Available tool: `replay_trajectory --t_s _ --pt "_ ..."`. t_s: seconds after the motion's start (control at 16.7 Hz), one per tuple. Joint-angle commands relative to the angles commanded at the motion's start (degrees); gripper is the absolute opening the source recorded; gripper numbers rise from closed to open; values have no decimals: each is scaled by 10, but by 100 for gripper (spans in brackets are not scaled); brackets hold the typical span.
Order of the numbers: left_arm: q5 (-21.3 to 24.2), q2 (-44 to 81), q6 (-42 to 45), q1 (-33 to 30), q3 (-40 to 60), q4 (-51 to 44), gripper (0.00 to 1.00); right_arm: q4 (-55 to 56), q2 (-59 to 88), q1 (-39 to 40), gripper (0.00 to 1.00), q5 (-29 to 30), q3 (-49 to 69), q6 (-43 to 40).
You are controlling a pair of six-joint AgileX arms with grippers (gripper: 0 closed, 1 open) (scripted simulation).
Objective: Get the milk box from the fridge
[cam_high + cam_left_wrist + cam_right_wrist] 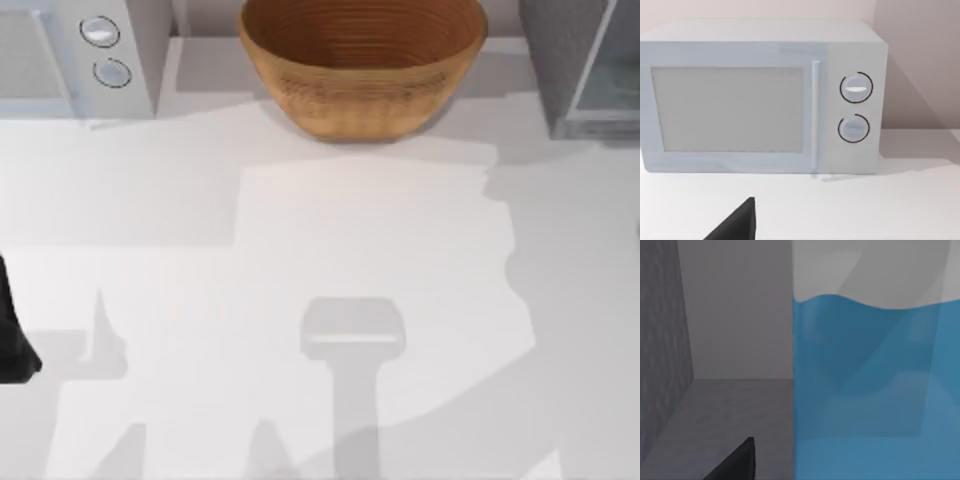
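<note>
One milk box [875,375] stands close before the right tool [735,462], on the grey floor inside the fridge [580,70], with a grey side wall beside it. Whether either tool is spread or pressed together I cannot tell. Left of the fridge sits a wooden bowl [362,65]; farther left, a microwave [75,55], which the left tool [735,225] faces across the white tabletop [300,300].
</note>
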Motion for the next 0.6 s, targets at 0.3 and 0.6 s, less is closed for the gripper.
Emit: replay_trajectory --t_s 0.3,0.6 --pt "0 0 0 0 0 0 100 -15 16 1 100 1 31 0" --pt "0 0 0 0 0 0 100 -56 61 8 100 9 117 -1"
